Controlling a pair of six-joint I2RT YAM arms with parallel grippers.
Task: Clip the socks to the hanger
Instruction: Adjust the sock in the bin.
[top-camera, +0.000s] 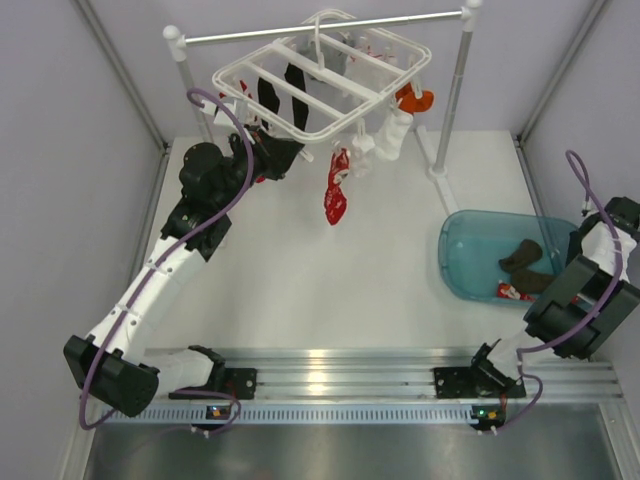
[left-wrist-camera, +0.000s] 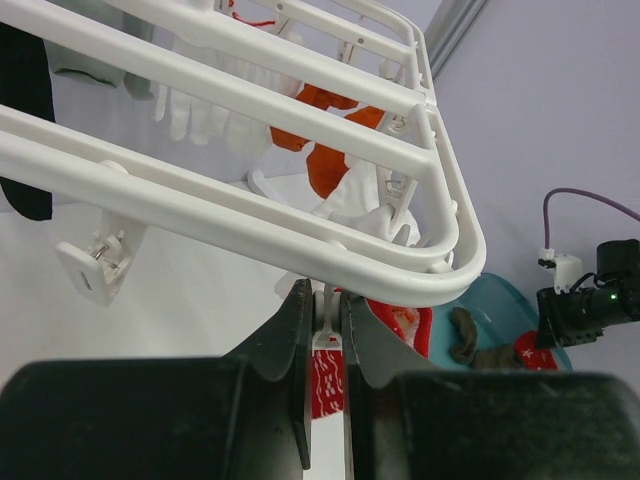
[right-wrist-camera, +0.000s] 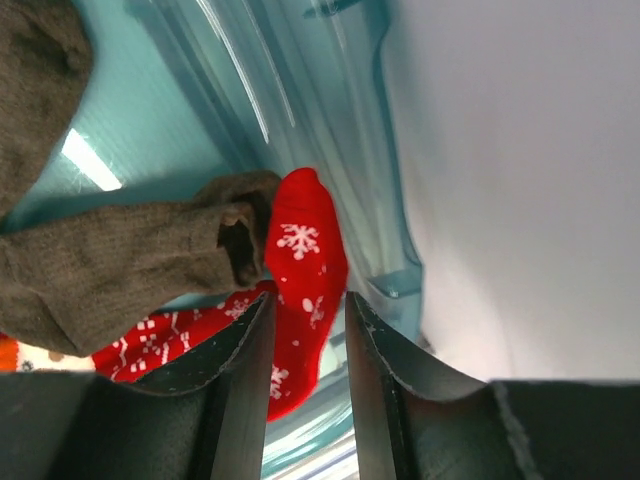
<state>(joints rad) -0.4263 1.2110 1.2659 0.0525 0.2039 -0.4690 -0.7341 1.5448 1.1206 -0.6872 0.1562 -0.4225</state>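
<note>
The hanger (left-wrist-camera: 250, 215) is a white plastic rectangular frame with parallel crossbars and rounded corners. It hangs tilted by its hook from the grey rail (top-camera: 330, 26) at the far side of the tabletop (top-camera: 300, 280), with white clips dangling below it. The left fingers (left-wrist-camera: 290, 340) are pressed together on one clip (left-wrist-camera: 327, 332) under the frame's near bar. A strip of red fabric with a white pattern (left-wrist-camera: 327, 385) hangs from another clip beyond the fingers. This red sock (top-camera: 337, 195) with white markings hangs free below the frame, apart from the left arm. A black sock (top-camera: 270, 95), an orange sock (top-camera: 415, 98) and white socks (top-camera: 395, 135) also hang from the frame. The remaining socks lie in the teal tub (top-camera: 465, 235) on the right side of the tabletop. Among them, a red snowflake sock (right-wrist-camera: 305, 280) lies against the tub wall, touching a brown-grey knit sock (right-wrist-camera: 110, 260). The right fingers (right-wrist-camera: 245, 380) stand partly spread, one on each side of the red snowflake sock, with their inner faces at its edges. Whether they already pinch it cannot be told.
</note>
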